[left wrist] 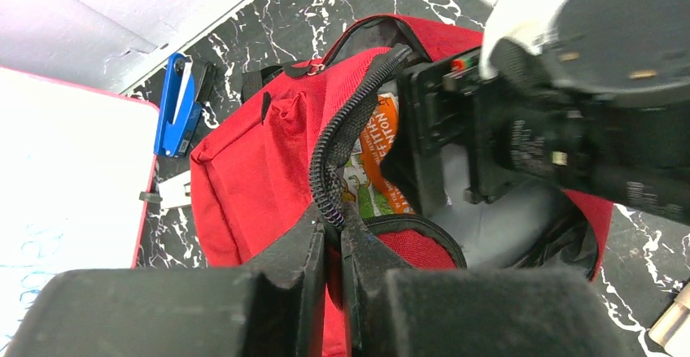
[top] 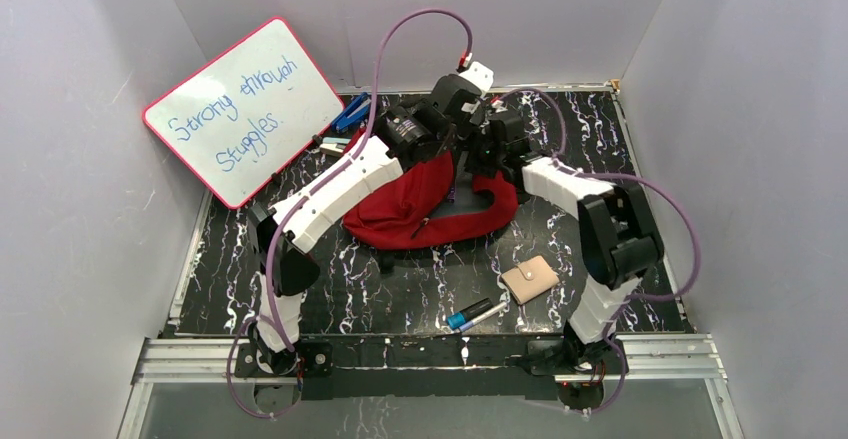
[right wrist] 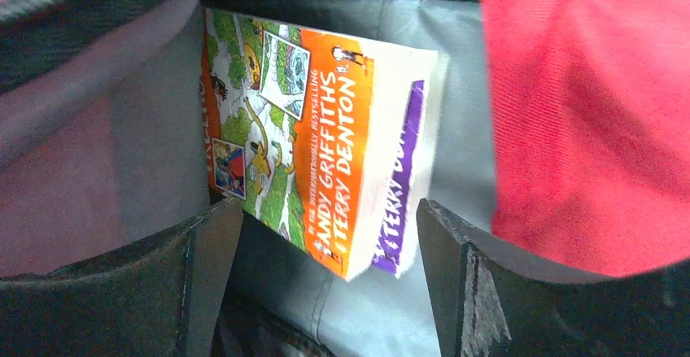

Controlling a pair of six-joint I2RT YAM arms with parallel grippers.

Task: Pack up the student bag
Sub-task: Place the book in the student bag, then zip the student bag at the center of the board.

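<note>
Red bag [top: 430, 209] sits mid-far on tabletop [top: 400, 299]; left gripper [left wrist: 332, 235] pinched on its zipper edge [left wrist: 350, 121], right gripper [right wrist: 325, 211] wide inside by book [right wrist: 325, 129]. Pull right straight out, left holding mouth open

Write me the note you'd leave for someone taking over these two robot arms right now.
Left hand: shut on the zipper edge of the student bag, holding the mouth open.
Right hand: open, inside the bag, one finger on each side of the book; it looks released.
Done: the orange paperback is inside the main compartment.
Left: the beige wallet and pens lie on the table in front of the bag, probably next to go in. The zipper is not closed.
</note>
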